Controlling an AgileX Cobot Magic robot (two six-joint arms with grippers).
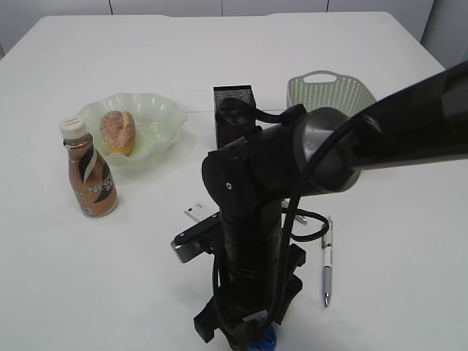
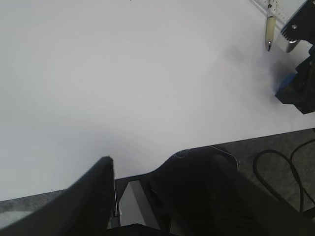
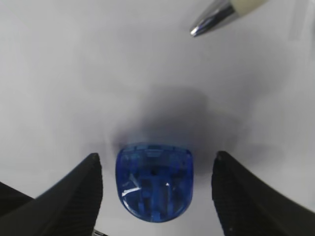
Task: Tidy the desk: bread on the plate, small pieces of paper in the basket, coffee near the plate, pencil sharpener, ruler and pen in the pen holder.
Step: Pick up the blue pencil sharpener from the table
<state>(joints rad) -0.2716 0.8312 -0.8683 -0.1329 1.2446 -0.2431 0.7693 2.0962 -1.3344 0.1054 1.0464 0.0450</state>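
From outside: the bread (image 1: 118, 131) already sits in the plate (image 1: 157, 117), and the coffee (image 1: 88, 172) stands right beside it, so those look done. The basket (image 1: 333, 91) looks empty from here, and the pen holder (image 1: 234, 110) is half hidden by the right arm, so I can't see inside. The pen (image 1: 327, 267) lies on the counter (image 1: 73, 278); a bit of the ruler (image 1: 196, 212) peeks out behind the arm.

Left wrist: the left pincer (image 2: 162, 172) hangs at the counter edge, holding nothing, its spread hard to judge here.

Right wrist: the right pincer (image 3: 155, 189) is spread wide around the blue pencil sharpener (image 3: 154, 180), not pinching it yet. Looks like the sharpener step; next it needs to close, lift and head for the pen holder.
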